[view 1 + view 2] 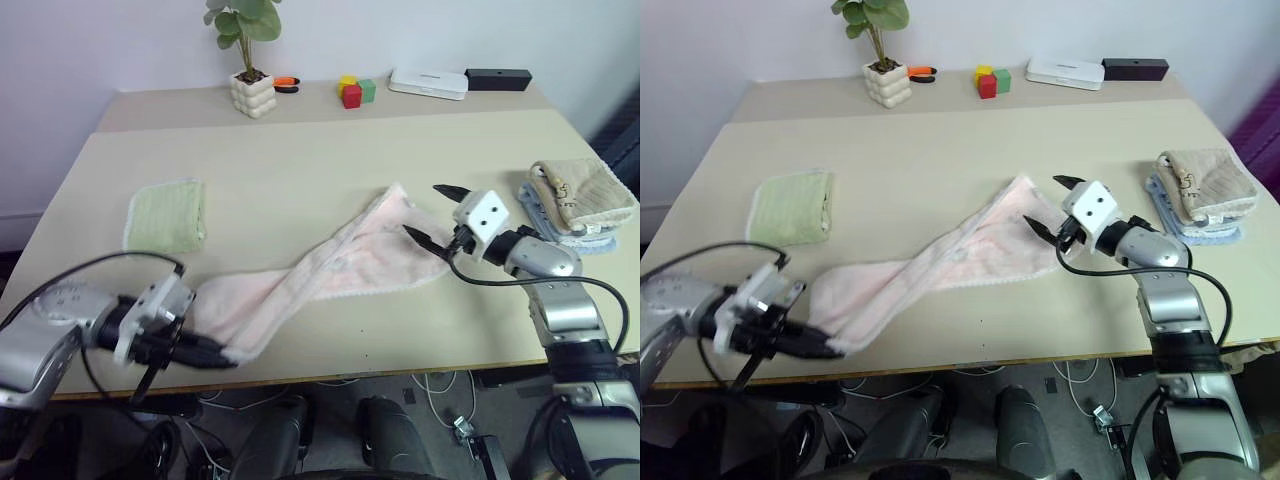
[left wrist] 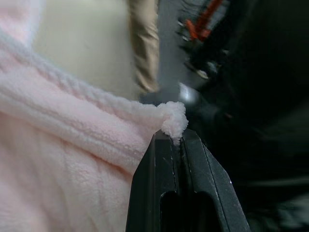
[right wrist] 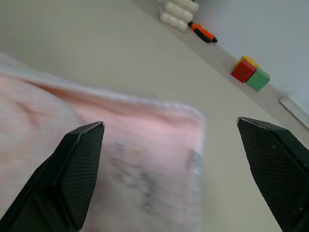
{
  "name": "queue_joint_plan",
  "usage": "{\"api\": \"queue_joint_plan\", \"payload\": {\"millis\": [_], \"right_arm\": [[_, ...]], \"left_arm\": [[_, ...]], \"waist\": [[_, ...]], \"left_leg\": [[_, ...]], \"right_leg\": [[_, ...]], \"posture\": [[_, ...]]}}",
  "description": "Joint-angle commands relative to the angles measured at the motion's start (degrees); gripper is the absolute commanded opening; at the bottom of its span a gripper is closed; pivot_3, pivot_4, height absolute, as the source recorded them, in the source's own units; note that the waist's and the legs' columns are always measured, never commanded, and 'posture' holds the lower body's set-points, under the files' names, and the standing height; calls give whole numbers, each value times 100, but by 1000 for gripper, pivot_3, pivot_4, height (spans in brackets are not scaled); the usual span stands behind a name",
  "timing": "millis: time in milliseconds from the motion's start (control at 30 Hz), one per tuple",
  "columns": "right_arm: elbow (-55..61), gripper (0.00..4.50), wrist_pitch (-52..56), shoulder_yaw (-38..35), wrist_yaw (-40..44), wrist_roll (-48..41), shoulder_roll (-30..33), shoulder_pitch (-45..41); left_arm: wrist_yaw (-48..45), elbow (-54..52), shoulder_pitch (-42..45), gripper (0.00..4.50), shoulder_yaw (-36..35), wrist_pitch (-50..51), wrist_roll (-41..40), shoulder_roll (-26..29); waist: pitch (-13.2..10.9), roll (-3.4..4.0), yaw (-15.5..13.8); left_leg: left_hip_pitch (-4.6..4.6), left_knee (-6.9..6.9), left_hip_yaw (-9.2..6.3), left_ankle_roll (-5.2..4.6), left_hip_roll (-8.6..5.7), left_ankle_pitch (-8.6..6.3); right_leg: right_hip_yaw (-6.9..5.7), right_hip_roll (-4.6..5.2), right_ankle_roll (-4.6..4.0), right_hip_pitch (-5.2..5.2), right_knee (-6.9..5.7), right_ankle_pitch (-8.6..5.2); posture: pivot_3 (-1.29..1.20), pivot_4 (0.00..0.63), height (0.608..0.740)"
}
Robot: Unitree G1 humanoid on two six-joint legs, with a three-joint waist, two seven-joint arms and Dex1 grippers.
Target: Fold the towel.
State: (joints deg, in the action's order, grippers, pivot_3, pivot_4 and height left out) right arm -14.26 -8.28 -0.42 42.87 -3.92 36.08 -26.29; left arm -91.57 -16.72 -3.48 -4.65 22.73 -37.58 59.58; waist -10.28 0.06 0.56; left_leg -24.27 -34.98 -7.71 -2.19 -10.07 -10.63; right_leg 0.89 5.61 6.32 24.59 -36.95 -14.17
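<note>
The pink towel [image 1: 330,265] lies twisted in a long diagonal band across the bench [image 1: 300,150]. The left end effector [image 1: 215,355] pinches its near corner at the bench's front edge. The right end effector [image 1: 432,212] hangs with fingers spread wide at the towel's far end. A green cloth [image 1: 167,214] lies left of the towel.

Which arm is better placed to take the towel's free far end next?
Right. The right pincer hovers open at the towel's far end, while the left pincer is shut on its near corner.
</note>
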Motion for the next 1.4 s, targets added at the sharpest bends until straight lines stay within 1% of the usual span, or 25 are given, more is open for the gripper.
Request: {"api": "queue_joint_plan", "payload": {"millis": [33,100,200,267,400,433,500,567,633,700,767,900,1000,1067,1200,1233,1333,1400], "right_arm": [[-699,4500,-573,248,-331,552,-91,-756],[-1158,4500,-933,518,-505,963,-156,-1113],[-1746,4500,-1880,1217,-854,1992,-110,-1573],[-2035,4500,-2174,1361,-979,2148,-197,-1812],[-2506,4500,-2585,1628,-1328,2590,-212,-2187],[-2664,4500,-2752,1944,-1600,3131,-163,-2390],[-3123,4500,-2864,2612,-2479,4308,-224,-3009],[-3530,4500,-2865,3045,-3154,4977,-304,-3454],[-3867,4500,-3056,3368,-3557,5321,-403,-3724],[-4175,4500,-2999,3712,-3978,5725,-554,-3939],[-4436,4500,-3055,3890,-4182,5862,-683,-4066],[-4898,4500,-3012,4045,-4302,5902,-968,-4224],[-5208,3644,-2981,4016,-3764,5733,-1102,-4263],[-5315,2608,-2921,4003,-3647,5704,-1142,-4288],[-5412,521,-2728,3715,-3380,5322,-1133,-4283],[-5395,76,-2730,3721,-3330,5301,-1099,-4273],[-5332,76,-2752,3636,-3237,5144,-1033,-4229],[-5251,76,-2749,3529,-3171,5016,-882,-4185]], "left_arm": [[-72,-369,-398,16,-354,-152,-192,128],[18,-421,-445,16,-330,-233,-103,16],[159,-570,-550,16,-268,-301,-51,-107],[160,-581,-468,16,-295,-242,-92,-78],[165,-594,-314,16,-348,-55,-233,-4],[159,-587,-303,16,-381,-37,-252,9],[213,-653,-277,16,-377,2,-260,-4],[271,-734,-269,16,-352,20,-253,-35],[342,-817,-283,16,-377,95,-301,-52],[383,-879,-311,16,-405,87,-298,-68],[404,-915,-334,16,-419,115,-314,-58],[459,-956,-367,16,-453,41,-271,-80],[518,-1110,-527,0,-553,133,-345,-38],[582,-1172,-581,0,-612,160,-399,-65],[596,-1196,-643,0,-665,145,-397,-67],[599,-1198,-637,0,-678,150,-413,-74],[599,-1181,-626,0,-684,121,-397,-85],[670,-1119,-560,0,-679,69,-361,-149]], "waist": [[-2,0,7],[-3,2,5],[-2,0,11],[-2,0,8],[-3,1,2],[-3,1,12],[-3,1,41],[-3,1,61],[-1,-3,54],[0,-5,47],[0,-6,40],[0,-5,50],[0,-7,59],[0,-6,61],[0,-6,47],[0,-6,50],[0,-5,59],[-1,-5,57]], "left_leg": [[0,0,0,1,1,0],[1,-1,4,1,1,0],[3,3,5,2,1,1],[4,11,6,3,1,1],[4,18,5,13,1,7],[4,17,5,14,1,8],[5,19,7,15,0,9],[8,32,18,24,0,14],[11,61,22,70,1,43],[13,85,22,82,3,51],[14,101,18,88,5,55],[15,106,16,95,5,59],[37,108,16,97,7,60],[52,114,16,96,8,59],[58,114,13,96,8,59],[58,114,13,96,8,59],[59,115,14,96,8,59],[59,116,13,96,8,59]], "right_leg": [[0,-1,-1,2,-1,-1],[2,0,-4,1,-2,-2],[2,0,-14,9,-1,-8],[3,-1,-14,28,-1,-8],[4,-3,-13,33,-10,-6],[4,-4,-13,33,-11,-6],[9,-7,-13,39,-15,-6],[25,-9,-14,58,-28,-6],[38,-6,-23,72,-31,-11],[40,-5,-35,65,-31,-17],[39,-9,-44,67,-33,-22],[40,-14,-47,67,-35,-23],[40,-17,-48,48,-36,-23],[40,-17,-49,35,-34,-24],[39,-20,-50,30,-35,-25],[39,-19,-50,30,-35,-25],[40,-19,-50,30,-35,-25],[40,-19,-50,30,-35,-25]], "posture": [[0,150,740],[0,150,740],[0,150,740],[0,150,740],[0,150,740],[0,150,740],[0,150,740],[0,150,740],[0,150,740],[0,150,740],[0,150,740],[0,150,740],[0,150,740],[0,150,740],[0,150,740],[0,150,740],[0,150,740],[0,150,740]]}}
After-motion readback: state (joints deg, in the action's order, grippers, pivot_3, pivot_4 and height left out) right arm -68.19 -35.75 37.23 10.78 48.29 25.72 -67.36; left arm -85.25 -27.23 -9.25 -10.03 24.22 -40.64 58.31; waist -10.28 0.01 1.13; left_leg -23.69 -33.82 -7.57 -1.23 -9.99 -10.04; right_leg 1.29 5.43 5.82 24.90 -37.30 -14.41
